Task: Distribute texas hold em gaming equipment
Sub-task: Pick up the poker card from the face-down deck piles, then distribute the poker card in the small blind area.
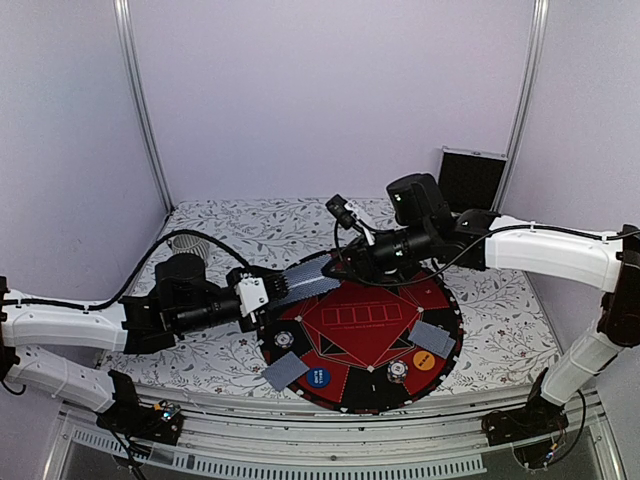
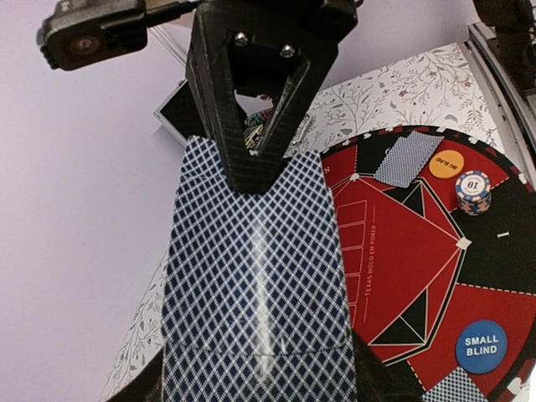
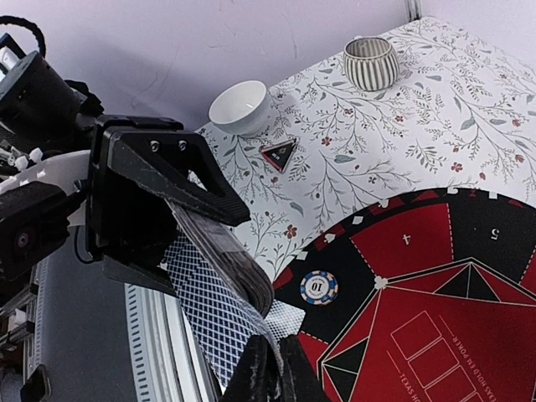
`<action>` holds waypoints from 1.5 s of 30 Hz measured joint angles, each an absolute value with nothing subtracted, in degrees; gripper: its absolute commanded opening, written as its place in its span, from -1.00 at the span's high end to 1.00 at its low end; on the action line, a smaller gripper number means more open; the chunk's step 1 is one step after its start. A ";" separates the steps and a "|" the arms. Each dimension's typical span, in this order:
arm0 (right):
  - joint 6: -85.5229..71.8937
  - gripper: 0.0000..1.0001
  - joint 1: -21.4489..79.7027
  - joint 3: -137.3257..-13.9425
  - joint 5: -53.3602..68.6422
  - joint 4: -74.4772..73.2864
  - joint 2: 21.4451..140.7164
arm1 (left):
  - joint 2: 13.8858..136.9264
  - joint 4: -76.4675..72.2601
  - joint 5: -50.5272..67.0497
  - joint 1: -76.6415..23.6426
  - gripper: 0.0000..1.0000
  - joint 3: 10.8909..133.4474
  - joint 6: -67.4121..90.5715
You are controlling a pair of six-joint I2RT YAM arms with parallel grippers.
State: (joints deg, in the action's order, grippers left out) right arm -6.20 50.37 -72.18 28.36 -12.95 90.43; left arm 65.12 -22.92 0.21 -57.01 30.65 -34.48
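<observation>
Got the deck clamped in the left gripper, backs up, held over the far-left edge of the round red-and-black mat. Reading the right gripper as pinched closed on the far end of the top card, fingers meeting right at the deck's outer edge. Seeing face-down cards at two spots on the mat: left cards at the near-left rim, right cards on the right side. Also spotting the blue disc marked SMALL BLIND just beside the left cards and the orange disc just beside the right cards. Counting two chip stacks: left chips near the left rim, near chips by the orange disc. Noting off-mat items: ribbed grey cup far left, white bowl near it, black case upright at the back wall.
</observation>
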 measured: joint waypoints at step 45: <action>-6.55 0.95 41.52 -79.24 45.98 -20.25 110.45 | 62.26 -26.33 -2.83 -57.04 -0.05 30.39 -34.06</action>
State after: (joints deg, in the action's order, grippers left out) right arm -6.55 41.52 -79.24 45.98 -20.25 110.45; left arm 62.26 -26.33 -2.83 -57.04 30.39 -34.06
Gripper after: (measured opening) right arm 0.025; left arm 0.523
